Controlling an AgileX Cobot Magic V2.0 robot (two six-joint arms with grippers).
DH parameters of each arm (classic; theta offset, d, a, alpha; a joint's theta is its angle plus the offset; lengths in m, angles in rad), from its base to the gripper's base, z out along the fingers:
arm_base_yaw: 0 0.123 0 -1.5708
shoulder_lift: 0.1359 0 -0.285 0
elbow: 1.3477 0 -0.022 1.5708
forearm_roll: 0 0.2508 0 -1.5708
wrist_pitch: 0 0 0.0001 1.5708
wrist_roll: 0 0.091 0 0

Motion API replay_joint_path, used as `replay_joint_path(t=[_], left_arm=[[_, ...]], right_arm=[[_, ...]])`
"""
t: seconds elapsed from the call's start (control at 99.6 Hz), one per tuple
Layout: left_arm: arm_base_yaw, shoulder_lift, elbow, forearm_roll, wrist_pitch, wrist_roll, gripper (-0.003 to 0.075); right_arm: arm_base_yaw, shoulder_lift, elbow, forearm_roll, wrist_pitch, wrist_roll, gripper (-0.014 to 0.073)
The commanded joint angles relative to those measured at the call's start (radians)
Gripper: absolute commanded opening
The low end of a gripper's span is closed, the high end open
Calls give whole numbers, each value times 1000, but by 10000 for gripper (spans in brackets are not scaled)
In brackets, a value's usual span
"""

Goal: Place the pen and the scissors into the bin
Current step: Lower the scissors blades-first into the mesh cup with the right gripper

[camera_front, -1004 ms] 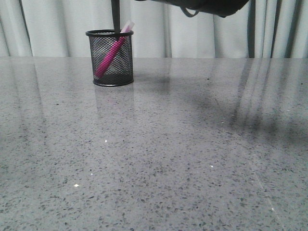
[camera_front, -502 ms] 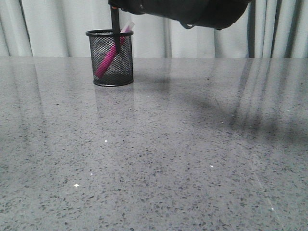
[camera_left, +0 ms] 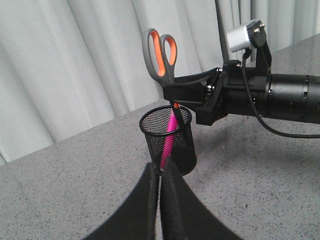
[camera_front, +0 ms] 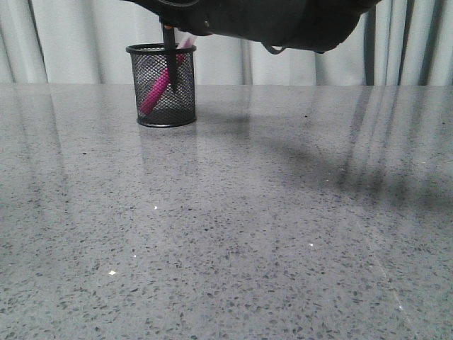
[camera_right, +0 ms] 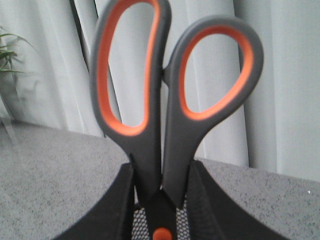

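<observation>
Grey speckled stone table [camera_front: 226, 234] w/ pale curtains [camera_front: 71, 42] behind, nothing else on it but the black wire-mesh bin [camera_front: 161, 85] at the far left. Pink pen [camera_front: 157, 88] is already in there, leaning, cap end up by the rim.

My right gripper [camera_right: 161, 200] is clamped on the scissors [camera_right: 172, 100] just above the orange pivot, handles up, blades down. Change vs half a sec ago: my right arm has come lower, and the dark blades [camera_front: 170, 60] now reach well down inside the mesh, where a sec ago the tip was only about at the rim. So insertion's underway, not finished; I judge it needs a bit more descent, then release.

My left gripper [camera_left: 160, 200] hangs back well away from the bin, fingers pressed together, holding nothing.

Risk: blades nudging the pen or tipping the light cup.
</observation>
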Motion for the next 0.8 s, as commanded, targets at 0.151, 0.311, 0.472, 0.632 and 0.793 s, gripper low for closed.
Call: replay_joint_path(t=[0.151, 0.311, 0.472, 0.632, 0.793], left_arm=[[-6, 7, -26, -55, -22, -3, -22], [-6, 7, -26, -55, -22, -3, -22], [-6, 7, -26, -55, -22, -3, -22], [-6, 7, -26, -55, -22, -3, -22], [-6, 7, -26, -55, -20, -3, -22]], right_arm=[[-3, -53, -32, -9, -76, -7, -76], [-3, -53, -32, -9, -61, -7, -76], [-3, -52, -32, -9, -25, -7, -76], [-3, -52, -32, -9, -5, -7, -76], [-3, -52, -32, -9, -2, -7, -76]])
